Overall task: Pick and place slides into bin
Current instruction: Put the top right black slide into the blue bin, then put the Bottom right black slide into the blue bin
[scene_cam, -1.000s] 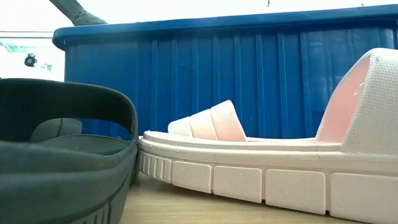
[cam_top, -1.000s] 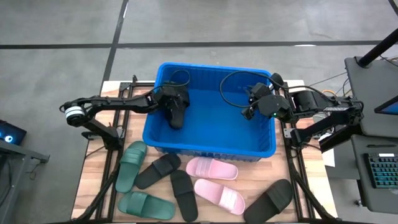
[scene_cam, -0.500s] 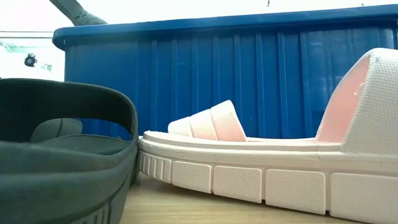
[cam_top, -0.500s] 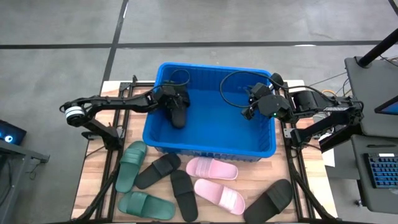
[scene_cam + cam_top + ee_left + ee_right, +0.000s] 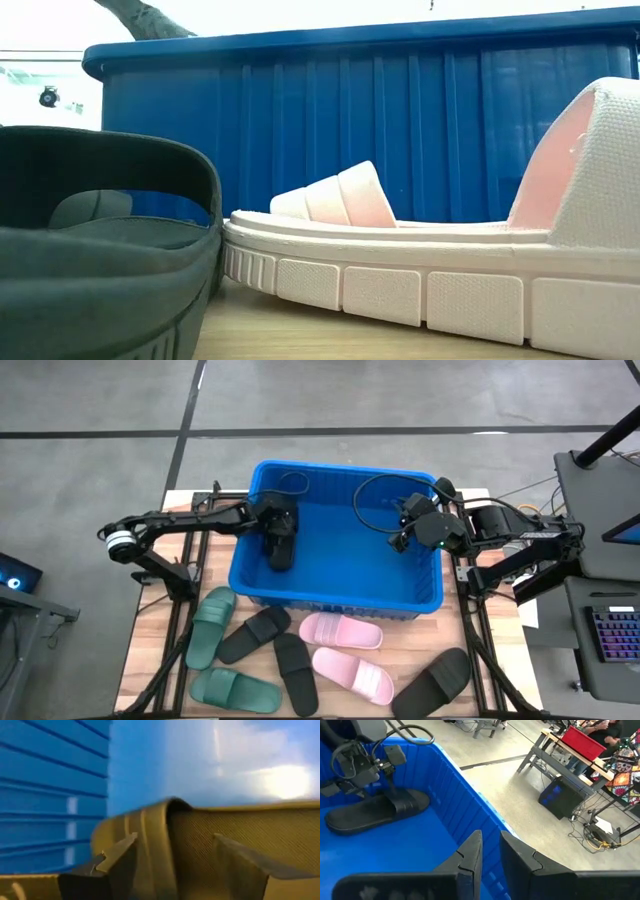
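The blue bin [image 5: 340, 468] stands at the table's far middle. One black slide [image 5: 281, 554] lies sole-down on the bin's floor near its left wall, also visible in the right wrist view [image 5: 370, 812]. My left gripper [image 5: 277, 532] reaches down into the bin over it, open, with its fingers on either side of the slide's strap [image 5: 155, 835]. My right gripper [image 5: 400, 536] hangs over the bin's right side, holding nothing, with only a narrow gap between its fingers [image 5: 491, 855]. My left gripper's open fingers [image 5: 120, 865] stand on either side of the strap's edge, coming from above. Whether either finger touches the strap, I cannot tell. The slide rests flat on the bin's floor.
On the table in front of the bin lie two dark green slides [image 5: 210, 625], two pink slides [image 5: 340, 630] and three black ones [image 5: 295, 672], close together. The low view shows a pink slide [image 5: 400, 270] and a dark one [image 5: 100, 250] before the bin's wall [image 5: 400, 130].
My left gripper has opened and let go of the black slide, which now lies on the bin's floor. The gripper has shifted slightly toward the bin's near side.
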{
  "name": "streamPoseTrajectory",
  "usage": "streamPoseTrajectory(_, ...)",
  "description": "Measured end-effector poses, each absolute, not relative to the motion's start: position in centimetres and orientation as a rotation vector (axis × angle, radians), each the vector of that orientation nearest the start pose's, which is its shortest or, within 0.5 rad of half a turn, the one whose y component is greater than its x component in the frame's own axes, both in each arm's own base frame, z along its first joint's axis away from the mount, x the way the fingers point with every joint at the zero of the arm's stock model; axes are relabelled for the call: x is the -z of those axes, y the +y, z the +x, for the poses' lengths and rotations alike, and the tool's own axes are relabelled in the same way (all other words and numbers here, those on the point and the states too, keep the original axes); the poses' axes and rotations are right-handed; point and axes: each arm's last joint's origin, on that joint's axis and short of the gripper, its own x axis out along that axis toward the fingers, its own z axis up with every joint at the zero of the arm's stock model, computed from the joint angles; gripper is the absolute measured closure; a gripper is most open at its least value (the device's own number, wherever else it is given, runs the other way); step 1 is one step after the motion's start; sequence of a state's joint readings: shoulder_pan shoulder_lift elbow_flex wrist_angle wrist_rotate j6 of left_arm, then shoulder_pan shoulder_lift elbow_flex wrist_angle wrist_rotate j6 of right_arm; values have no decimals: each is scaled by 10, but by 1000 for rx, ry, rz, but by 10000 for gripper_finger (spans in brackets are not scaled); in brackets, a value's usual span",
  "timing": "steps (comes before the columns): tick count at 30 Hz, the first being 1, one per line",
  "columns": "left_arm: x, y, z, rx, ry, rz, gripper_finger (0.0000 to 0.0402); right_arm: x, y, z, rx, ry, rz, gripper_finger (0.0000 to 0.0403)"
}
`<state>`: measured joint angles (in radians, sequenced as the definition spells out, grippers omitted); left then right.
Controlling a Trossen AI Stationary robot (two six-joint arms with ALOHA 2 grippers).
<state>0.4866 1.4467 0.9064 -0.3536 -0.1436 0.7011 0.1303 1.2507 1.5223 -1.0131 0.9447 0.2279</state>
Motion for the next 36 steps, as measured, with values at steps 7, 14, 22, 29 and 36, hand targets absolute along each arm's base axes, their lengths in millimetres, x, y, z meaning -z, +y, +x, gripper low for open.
streamPoseTrajectory(7, -234, 140, 257, -300, 993, 443, 162, -420, 5, 220, 841, 559, -182, 342)
streamPoseTrajectory(14, -274, 143, 270, -352, 781, 197, 162, -420, 5, 220, 840, 559, -181, 346)
streamPoseTrajectory(22, -329, 138, 286, -91, 421, -162, 162, -424, 8, 220, 703, 545, -46, 341)
streamPoseTrajectory(29, -381, 117, 298, 293, -62, -291, 162, -428, 10, 220, 575, 532, -4, 347)
streamPoseTrajectory(36, -401, 100, 298, 387, -234, -289, 162, -438, 21, 221, 173, 486, 88, 344)
